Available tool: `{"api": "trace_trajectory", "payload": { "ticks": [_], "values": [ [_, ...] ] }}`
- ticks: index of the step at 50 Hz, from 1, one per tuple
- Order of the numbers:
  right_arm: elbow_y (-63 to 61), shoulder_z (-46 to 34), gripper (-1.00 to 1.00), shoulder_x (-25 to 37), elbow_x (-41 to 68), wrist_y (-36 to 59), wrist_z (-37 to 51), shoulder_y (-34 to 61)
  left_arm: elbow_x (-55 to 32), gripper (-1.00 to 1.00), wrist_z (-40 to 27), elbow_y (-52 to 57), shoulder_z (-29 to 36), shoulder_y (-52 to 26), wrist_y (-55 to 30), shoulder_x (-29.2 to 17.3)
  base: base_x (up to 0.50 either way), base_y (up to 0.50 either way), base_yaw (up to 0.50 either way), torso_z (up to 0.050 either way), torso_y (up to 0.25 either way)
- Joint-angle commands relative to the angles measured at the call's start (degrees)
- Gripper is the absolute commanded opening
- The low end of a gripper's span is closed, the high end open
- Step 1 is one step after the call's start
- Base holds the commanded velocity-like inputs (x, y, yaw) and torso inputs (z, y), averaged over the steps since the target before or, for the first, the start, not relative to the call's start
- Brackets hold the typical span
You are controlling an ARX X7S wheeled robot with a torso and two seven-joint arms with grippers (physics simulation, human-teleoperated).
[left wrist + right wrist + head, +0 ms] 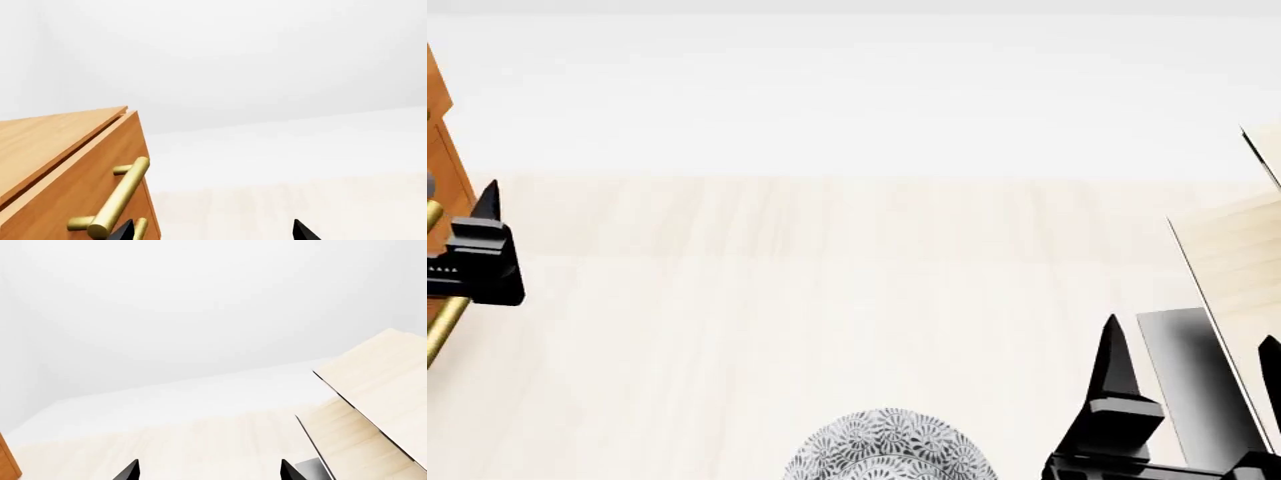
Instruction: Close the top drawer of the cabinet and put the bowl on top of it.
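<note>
My left gripper [210, 231] has its black fingers spread beside the brass bar handle [120, 197] of the orange-brown wooden cabinet's [60, 165] top drawer [73, 187]. My right gripper [209, 471] also stands apart, empty. The grey-patterned white bowl [890, 447] rests on the pale floor [827, 300].

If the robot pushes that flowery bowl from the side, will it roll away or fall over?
Probably neither. The bowl looks round, deep and stiff, so a low push would likely slide it along the pale wooden floor. A push near its rim might tip it. It looks like glazed pottery, so it may be slippery and breakable, though only its top shows.
</note>
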Motion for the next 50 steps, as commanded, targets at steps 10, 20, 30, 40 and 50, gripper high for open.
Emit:
{"api": "trace_trajectory", "payload": {
  "ticks": [10,20,30,40,50],
  "values": [
    [0.46,-0.41,1.0,-0.49,-2.82,-1.49,-2.42,-1.57,2.47,1.0,2.03,-6.31,1.04,1.89,5.48,-0.73,0.0,0.0,0.0,0.0,0.0],
    [0.56,-0.8,1.0,-0.96,-4.87,-2.31,-3.92,-2.88,3.47,1.0,3.42,-10.0,1.06,2.49,8.2,-1.38,0.0,0.0,0.0,0.0,0.0],
    [0.78,-1.82,1.0,-0.94,-5.59,-2.56,-4.02,-2.7,4.61,1.0,3.83,-13.28,0.99,2.45,10.33,-1.64,0.0,0.0,0.0,0.0,0.0],
    [0.94,-3.15,1.0,-1.19,-7.55,-3.2,-5.11,-2.97,7.07,1.0,4.6,-18.09,2.62,1.5,13.5,-1.71,0.0,0.0,0.0,0.0,0.0],
    [1.47,-4.04,1.0,-1.16,-8.68,-3.7,-5.45,-2.75,8.5,1.0,4.33,-20.91,2.29,1.88,15.82,-2.26,0.0,0.0,0.0,0.0,0.0]
  ]
}}
